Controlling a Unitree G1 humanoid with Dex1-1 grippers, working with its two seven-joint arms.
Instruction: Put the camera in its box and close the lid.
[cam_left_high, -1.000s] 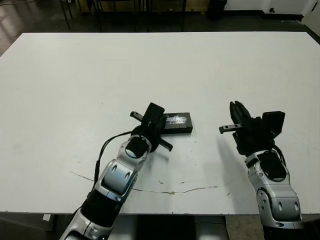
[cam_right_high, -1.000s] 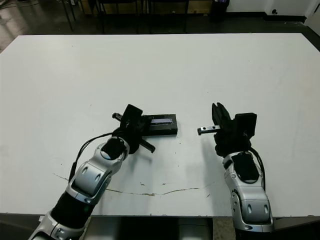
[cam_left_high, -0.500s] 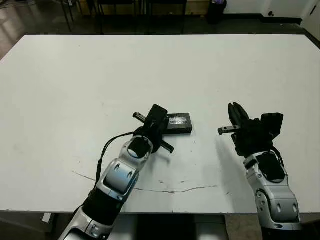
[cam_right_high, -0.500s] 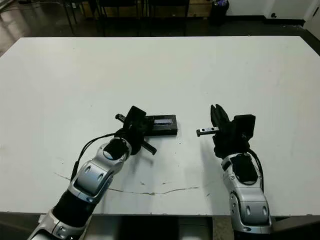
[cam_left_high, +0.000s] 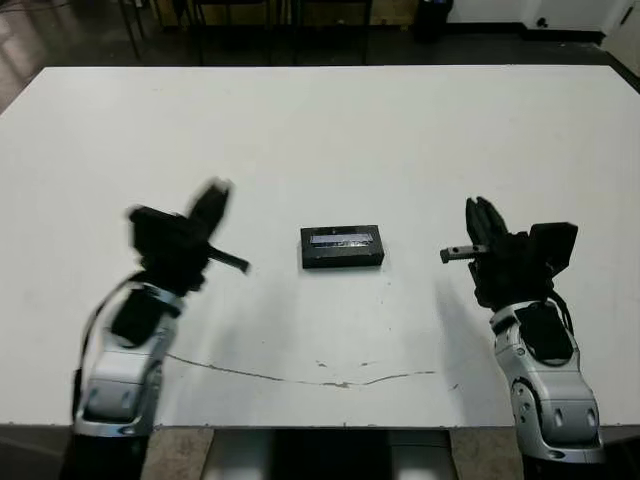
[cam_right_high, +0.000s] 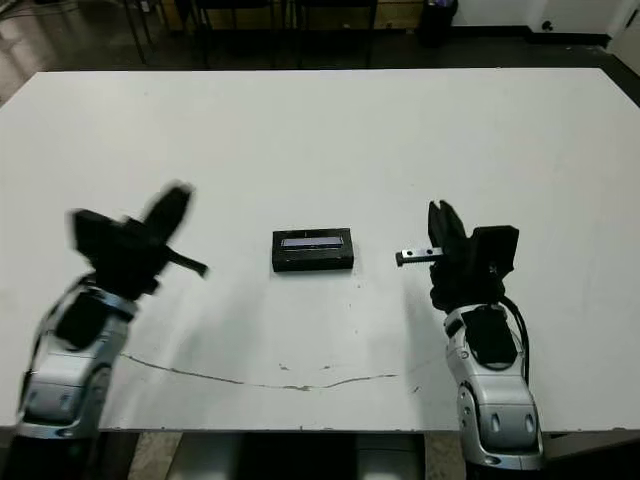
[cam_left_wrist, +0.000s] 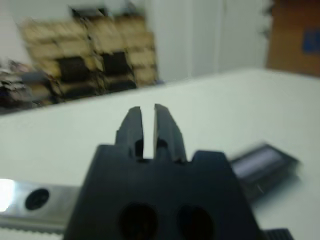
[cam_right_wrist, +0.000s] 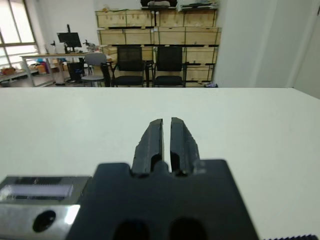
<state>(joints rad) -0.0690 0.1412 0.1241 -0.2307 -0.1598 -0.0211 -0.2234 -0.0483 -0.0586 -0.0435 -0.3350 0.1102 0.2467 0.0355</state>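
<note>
Apparently done: shallow black lid with its pale strip (cam_left_high: 342, 246) sits on the box. Both your left gripper (cam_left_wrist: 147, 125) and right gripper (cam_right_wrist: 166, 140) are closed and empty, so just check the seating.

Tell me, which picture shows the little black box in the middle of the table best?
The right eye view: the closed box lies sharp and unobstructed, its pale strip visible. The left eye view shows it equally. The left wrist view shows it blurred; the right wrist view catches only part of it.

Both pincers (cam_left_high: 210, 205) (cam_left_high: 482, 222) closed, raised.
</note>
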